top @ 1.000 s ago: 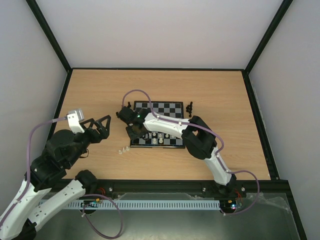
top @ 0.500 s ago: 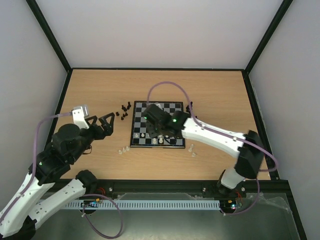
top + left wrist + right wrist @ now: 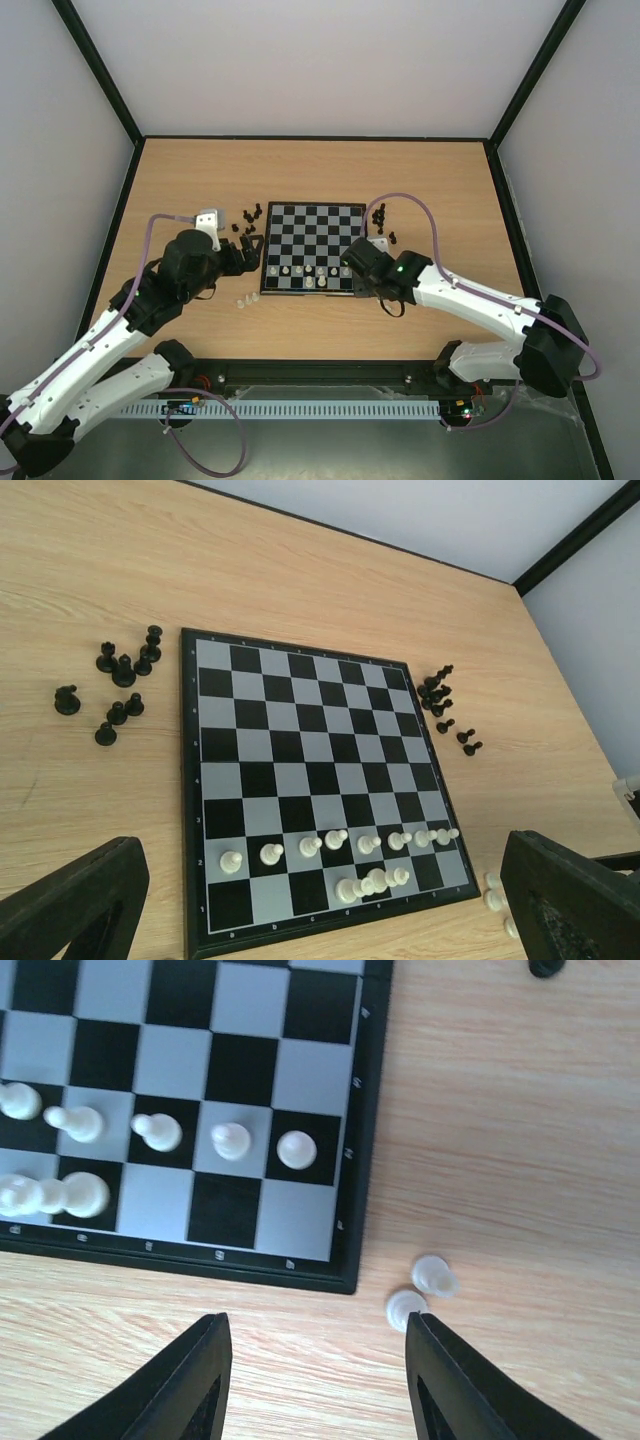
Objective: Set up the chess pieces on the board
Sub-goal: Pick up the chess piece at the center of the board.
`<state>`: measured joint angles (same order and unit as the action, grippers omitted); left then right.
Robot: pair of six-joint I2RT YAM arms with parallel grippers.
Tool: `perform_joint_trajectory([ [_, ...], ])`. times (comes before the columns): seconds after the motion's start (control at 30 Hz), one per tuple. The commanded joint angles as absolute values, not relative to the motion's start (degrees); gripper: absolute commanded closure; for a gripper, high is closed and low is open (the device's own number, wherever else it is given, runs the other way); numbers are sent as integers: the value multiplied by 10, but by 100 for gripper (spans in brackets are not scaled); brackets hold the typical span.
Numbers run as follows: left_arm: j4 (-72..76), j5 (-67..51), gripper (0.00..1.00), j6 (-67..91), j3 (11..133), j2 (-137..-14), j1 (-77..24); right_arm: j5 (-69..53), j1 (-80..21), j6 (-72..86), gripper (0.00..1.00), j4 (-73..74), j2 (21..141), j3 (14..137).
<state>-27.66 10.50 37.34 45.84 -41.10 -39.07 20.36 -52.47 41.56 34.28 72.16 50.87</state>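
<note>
The board (image 3: 313,232) lies mid-table, also seen as the board (image 3: 300,750) in the left wrist view. Several pale chess pieces (image 3: 335,838) line its second row, and a few more (image 3: 372,882) crowd the near row. Black pieces stand off the board in a left group (image 3: 122,670) and a right group (image 3: 438,693). My right gripper (image 3: 313,1320) hangs open and empty by the board's near right corner (image 3: 348,1282), its right finger next to two loose pale pieces (image 3: 420,1290). My left gripper (image 3: 322,840) is wide open and empty, by the board's left edge in the top view (image 3: 247,254).
Three more pale pieces (image 3: 245,300) lie on the wood off the board's near left corner. Black frame rails (image 3: 320,138) and grey walls close in the tabletop. My right forearm (image 3: 470,297) slants across the near right of the table.
My right gripper has crossed from the board's left side to its near right corner, and its jaws have opened. My left arm has swung in toward the board's left edge.
</note>
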Motion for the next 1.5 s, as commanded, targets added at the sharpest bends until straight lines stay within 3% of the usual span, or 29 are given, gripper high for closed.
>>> perform_joint_trajectory([
  [0.0,-245,84,0,362,445,-413,-388,226,-518,456,52,373,710,473],
  [1.47,-225,75,0,364,413,-415,-388,191,-465,458,74,283,737,374],
])
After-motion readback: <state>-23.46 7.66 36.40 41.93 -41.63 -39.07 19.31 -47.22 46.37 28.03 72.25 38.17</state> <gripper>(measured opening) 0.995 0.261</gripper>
